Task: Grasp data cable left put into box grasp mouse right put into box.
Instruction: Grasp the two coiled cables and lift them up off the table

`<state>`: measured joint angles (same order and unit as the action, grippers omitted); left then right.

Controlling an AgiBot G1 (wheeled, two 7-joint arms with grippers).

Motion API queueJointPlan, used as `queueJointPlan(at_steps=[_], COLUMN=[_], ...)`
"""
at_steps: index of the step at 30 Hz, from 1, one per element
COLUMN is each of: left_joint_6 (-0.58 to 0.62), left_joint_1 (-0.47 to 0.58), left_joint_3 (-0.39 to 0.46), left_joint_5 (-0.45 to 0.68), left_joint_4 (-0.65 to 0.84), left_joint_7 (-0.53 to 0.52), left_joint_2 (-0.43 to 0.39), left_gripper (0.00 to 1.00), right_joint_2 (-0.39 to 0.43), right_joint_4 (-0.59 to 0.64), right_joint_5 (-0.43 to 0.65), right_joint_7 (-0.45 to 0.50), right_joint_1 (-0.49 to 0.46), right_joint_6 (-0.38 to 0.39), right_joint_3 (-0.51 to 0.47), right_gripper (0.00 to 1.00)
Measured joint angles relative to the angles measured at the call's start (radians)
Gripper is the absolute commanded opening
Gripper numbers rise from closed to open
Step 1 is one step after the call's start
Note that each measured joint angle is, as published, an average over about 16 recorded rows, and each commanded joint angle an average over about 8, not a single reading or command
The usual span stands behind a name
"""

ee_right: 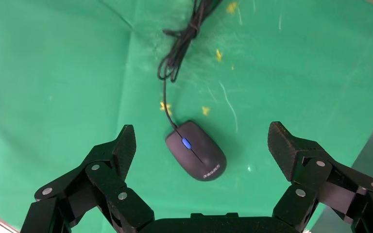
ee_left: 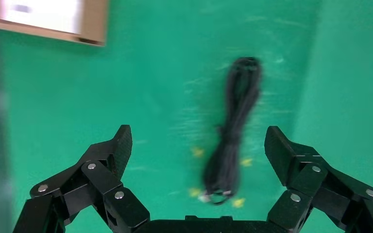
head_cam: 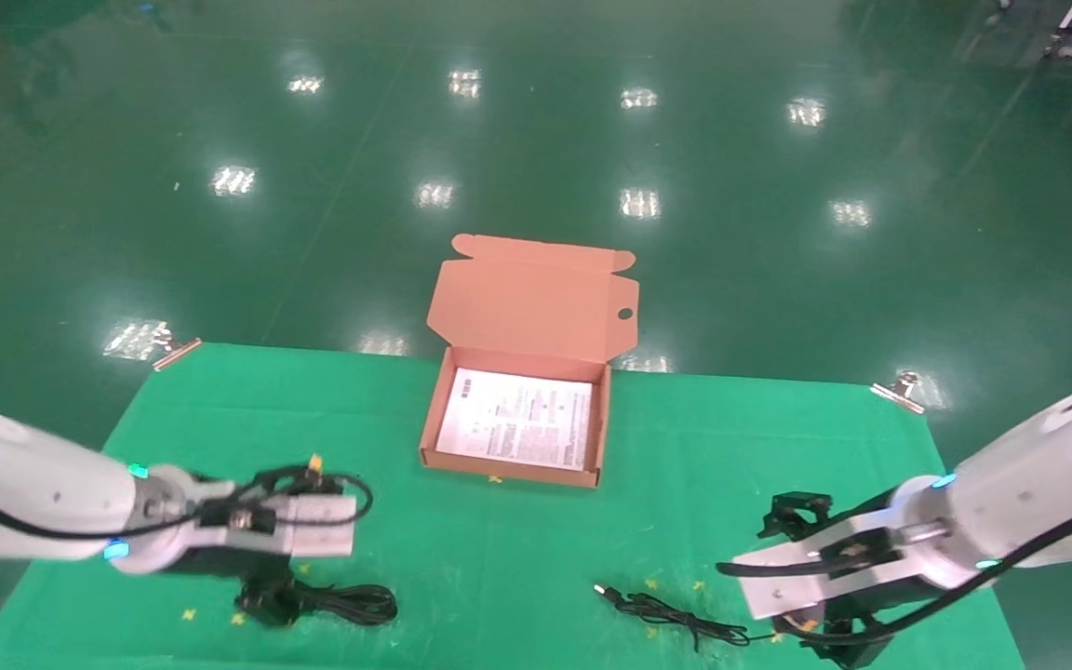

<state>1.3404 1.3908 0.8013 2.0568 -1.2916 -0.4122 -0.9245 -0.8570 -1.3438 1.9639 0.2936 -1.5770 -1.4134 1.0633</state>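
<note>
The head camera looks forward and down over the whole green-clothed tabletop (head_cam: 517, 549) from high up. Each wrist camera faces down between its own black fingers (ee_left: 116, 150), close above the tabletop's near corners.

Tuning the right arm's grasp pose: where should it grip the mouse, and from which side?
Grip the mouse across its two long flanks at mid-body, coming straight down from above. It lies flat on the green cloth, cord trailing off its nose, so avoid that end. The right hand hangs open above it; some wrist rotation would likely square the fingers to the flanks.
</note>
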Motion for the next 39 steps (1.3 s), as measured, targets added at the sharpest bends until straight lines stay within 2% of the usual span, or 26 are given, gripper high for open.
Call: queueJointPlan(at_steps=[7, 17, 32, 33, 34, 39], left_joint_6=[-0.018, -0.077, -0.144, -0.147, -0.15, -0.16], left_joint_1=[-0.018, -0.017, 0.015, 0.017, 0.019, 0.028], left_joint_3=[0.022, 0.037, 0.035, 0.035, 0.035, 0.035], left_joint_5=[0.031, 0.052, 0.04, 0.04, 0.04, 0.04], left_joint_4=[0.098, 0.294, 0.523, 0.534, 0.544, 0.584], left_joint_7=[-0.007, 0.045, 0.147, 0.151, 0.155, 0.168], left_joint_2=[-0.041, -0.105, -0.169, -0.173, -0.176, -0.19], left_gripper=[1.0, 1.0, 1.0, 1.0, 0.99, 0.36], right_joint_2=[-0.036, -0.086, -0.157, -0.161, -0.165, -0.181], right_joint_4=[0.007, 0.04, 0.149, 0.156, 0.164, 0.191], right_joint_5=[0.073, 0.138, 0.196, 0.198, 0.201, 0.211], right_joint_7=[0.094, 0.181, 0.205, 0.205, 0.205, 0.206], right_joint_1=[0.059, 0.124, 0.181, 0.184, 0.187, 0.195], right_joint_6=[0.062, 0.136, 0.242, 0.247, 0.252, 0.267], right_joint_3=[0.019, 0.033, 0.047, 0.048, 0.049, 0.053], right_gripper=[1.0, 1.0, 1.0, 0.95, 0.82, 0.2])
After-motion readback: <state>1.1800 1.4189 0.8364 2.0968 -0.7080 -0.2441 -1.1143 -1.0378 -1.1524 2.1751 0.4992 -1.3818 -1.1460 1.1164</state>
